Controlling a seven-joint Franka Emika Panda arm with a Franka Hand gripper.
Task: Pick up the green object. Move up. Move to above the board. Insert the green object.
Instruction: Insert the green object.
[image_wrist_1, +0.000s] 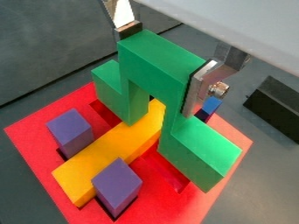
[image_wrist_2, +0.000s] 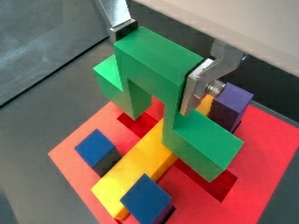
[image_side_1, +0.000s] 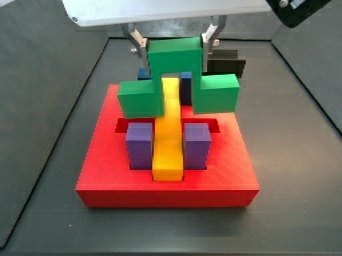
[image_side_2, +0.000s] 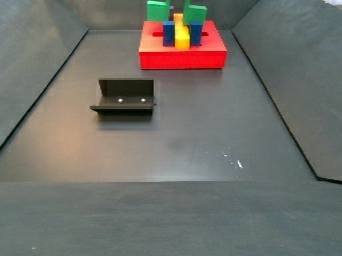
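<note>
My gripper (image_wrist_1: 169, 59) is shut on the raised middle cube of the green object (image_wrist_1: 152, 79), one silver finger on each side, as both wrist views show (image_wrist_2: 163, 59). The green object (image_side_1: 218, 93) straddles the long yellow bar (image_side_1: 168, 140) over the middle of the red board (image_side_1: 167, 190). Its two side cubes hang above the board. They do not sit in the slots. The gripper (image_side_1: 174, 45) stands straight above the board.
Two purple blocks (image_side_1: 139, 140) flank the yellow bar near the board's front, and blue blocks (image_wrist_2: 100, 149) sit beside it. The dark fixture (image_side_2: 123, 97) stands on the grey floor apart from the board (image_side_2: 183, 58). Grey walls ring the floor.
</note>
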